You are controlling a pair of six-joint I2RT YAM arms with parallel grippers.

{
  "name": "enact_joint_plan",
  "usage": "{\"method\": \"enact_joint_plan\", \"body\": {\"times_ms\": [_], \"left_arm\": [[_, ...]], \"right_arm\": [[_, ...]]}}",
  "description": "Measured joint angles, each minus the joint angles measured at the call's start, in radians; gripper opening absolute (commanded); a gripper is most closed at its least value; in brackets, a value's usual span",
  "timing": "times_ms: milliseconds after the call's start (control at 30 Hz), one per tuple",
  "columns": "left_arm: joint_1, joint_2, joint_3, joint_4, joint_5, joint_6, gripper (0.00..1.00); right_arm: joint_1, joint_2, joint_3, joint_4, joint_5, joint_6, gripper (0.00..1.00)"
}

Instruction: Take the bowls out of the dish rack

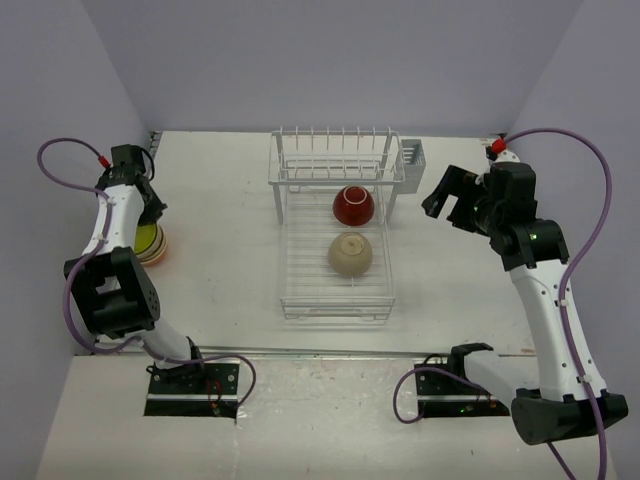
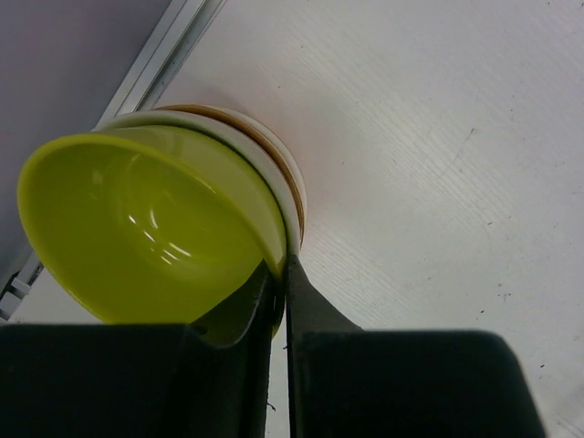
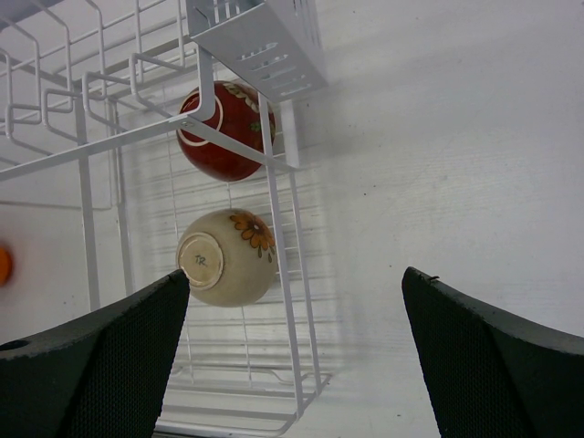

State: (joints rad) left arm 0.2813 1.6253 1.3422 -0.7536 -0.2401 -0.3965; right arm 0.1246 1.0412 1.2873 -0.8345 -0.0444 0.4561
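The white wire dish rack [image 1: 333, 300] stands mid-table. A dark red bowl [image 1: 354, 205] and a beige bowl [image 1: 350, 254] lie upside down on its flat tray; both show in the right wrist view, red [image 3: 224, 128] and beige with a flower [image 3: 226, 257]. My left gripper [image 2: 281, 274] is shut on the rim of the lime-yellow bowl [image 2: 146, 228], which sits on a stack of bowls [image 1: 152, 243] at the far left of the table. My right gripper [image 3: 297, 310] is open and empty, held in the air to the right of the rack [image 1: 450, 200].
The rack's cutlery basket [image 1: 412, 156] is at its back right corner, its raised tines [image 1: 335, 140] along the back. Purple-grey walls enclose the table. The stack stands close to the left wall's metal rail [image 2: 164, 46].
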Motion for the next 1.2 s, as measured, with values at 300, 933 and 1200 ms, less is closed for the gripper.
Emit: {"method": "enact_joint_plan", "body": {"times_ms": [300, 933, 1200], "left_arm": [[0.0, 0.003, 0.0, 0.01, 0.002, -0.002, 0.32], [-0.127, -0.206, 0.195, 0.034, 0.181, -0.199, 0.0], [-0.362, -0.266, 0.018, 0.048, 0.297, -0.294, 0.0]], "right_arm": [[0.0, 0.0, 0.0, 0.0, 0.0, 0.0, 0.99], [0.068, -0.013, 0.013, -0.003, -0.063, -0.003, 0.0], [0.208, 0.01, -0.129, 0.035, -0.248, -0.012, 0.0]]}}
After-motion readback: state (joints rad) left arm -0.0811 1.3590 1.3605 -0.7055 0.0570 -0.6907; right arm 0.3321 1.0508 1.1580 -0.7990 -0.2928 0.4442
